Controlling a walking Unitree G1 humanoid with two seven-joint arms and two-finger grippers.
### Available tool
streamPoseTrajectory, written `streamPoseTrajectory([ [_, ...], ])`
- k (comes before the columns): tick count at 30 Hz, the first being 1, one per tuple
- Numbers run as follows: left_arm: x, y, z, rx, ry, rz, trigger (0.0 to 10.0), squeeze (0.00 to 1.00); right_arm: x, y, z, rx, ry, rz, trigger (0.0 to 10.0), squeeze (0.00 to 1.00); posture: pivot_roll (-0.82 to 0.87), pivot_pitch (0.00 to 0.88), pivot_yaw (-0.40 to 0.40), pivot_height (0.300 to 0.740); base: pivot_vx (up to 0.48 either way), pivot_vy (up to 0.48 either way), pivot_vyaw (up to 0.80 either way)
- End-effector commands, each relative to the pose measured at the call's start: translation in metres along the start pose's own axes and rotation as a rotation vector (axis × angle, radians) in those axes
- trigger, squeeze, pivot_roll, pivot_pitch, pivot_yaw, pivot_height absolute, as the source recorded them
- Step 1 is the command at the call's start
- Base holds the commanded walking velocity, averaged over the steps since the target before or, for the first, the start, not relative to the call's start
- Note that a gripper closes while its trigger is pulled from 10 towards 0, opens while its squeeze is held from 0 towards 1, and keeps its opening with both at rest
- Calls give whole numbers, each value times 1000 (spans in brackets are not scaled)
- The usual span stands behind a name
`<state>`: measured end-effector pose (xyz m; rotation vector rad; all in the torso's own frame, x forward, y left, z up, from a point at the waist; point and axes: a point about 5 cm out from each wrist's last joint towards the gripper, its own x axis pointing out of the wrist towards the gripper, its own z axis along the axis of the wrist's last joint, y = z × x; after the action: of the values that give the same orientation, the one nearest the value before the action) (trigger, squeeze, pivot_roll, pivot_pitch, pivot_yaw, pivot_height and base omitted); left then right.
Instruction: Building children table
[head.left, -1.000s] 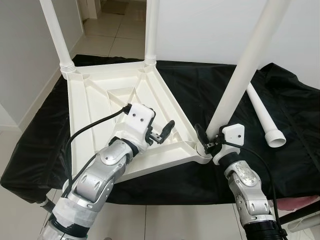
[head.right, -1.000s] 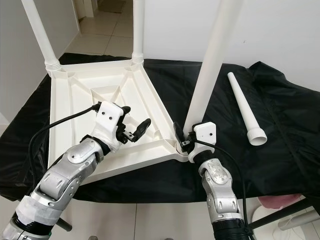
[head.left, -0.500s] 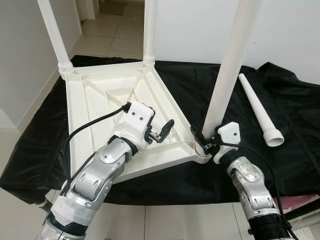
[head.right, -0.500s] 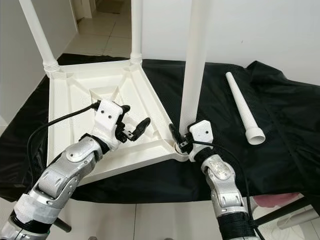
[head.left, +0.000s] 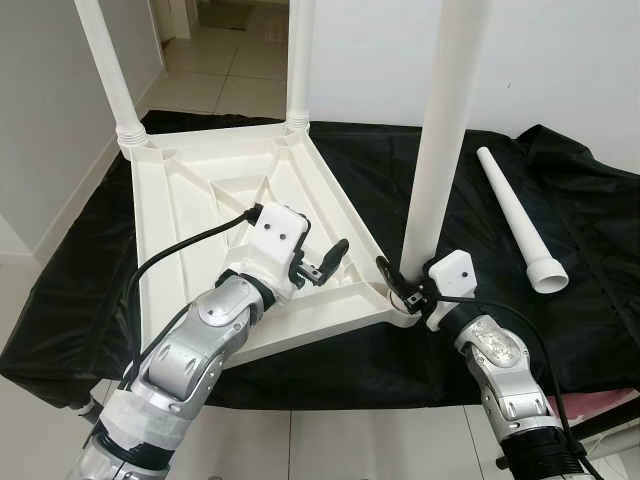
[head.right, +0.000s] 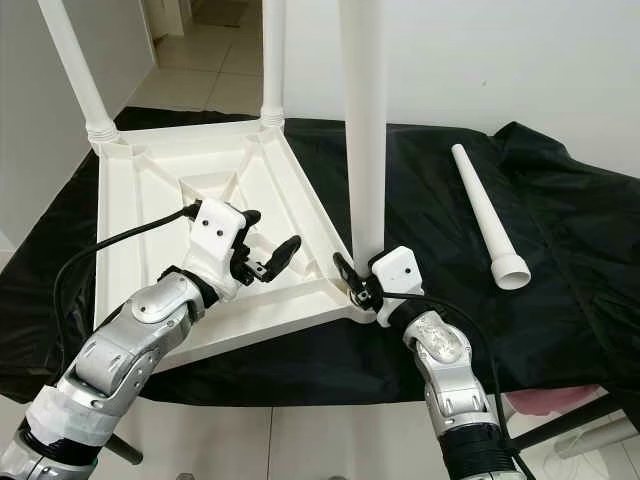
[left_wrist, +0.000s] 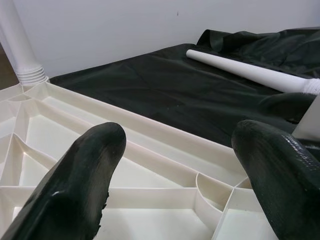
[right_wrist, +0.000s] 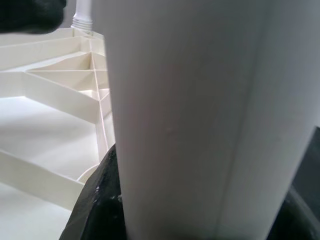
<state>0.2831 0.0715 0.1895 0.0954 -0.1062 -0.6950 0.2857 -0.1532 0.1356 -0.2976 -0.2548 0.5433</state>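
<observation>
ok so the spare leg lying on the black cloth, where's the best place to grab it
Probably mid-shaft on the loose leg, coming straight down from above: it lies flat on the black cloth with open space on both sides, and the round, slightly tapered tube suits a pinch across its width, away from the ridged wide end.

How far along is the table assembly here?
Two legs stand in the upturned tabletop's far corners. The right gripper is shut on a third leg, upright at the near corner. The left gripper hovers open. The fourth leg lies on the black cloth.
</observation>
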Motion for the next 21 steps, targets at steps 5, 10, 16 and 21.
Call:
streamPoseTrajectory([
  [5, 0, -6, 3, 12, 7, -151, 10000, 0, -7, 3, -20, 190, 65, -75, 10000, 0, 6, 28, -43, 740, 0, 0, 0],
  [10, 0, -6, 3, 14, 6, -151, 10000, 0, -5, -3, -21, 307, 62, -154, 10000, 0, 5, 28, -42, 740, 0, 0, 0],
  [16, 1, -6, 3, 14, 5, -154, 10000, 0, -4, -2, -22, 340, 72, -175, 10000, 0, 5, 26, -43, 740, 0, 0, 0],
  [21, 1, -6, 4, 14, 4, -151, 10000, 0, -6, 5, -23, 371, 42, -182, 10000, 0, 6, 25, -48, 740, 0, 0, 0],
])
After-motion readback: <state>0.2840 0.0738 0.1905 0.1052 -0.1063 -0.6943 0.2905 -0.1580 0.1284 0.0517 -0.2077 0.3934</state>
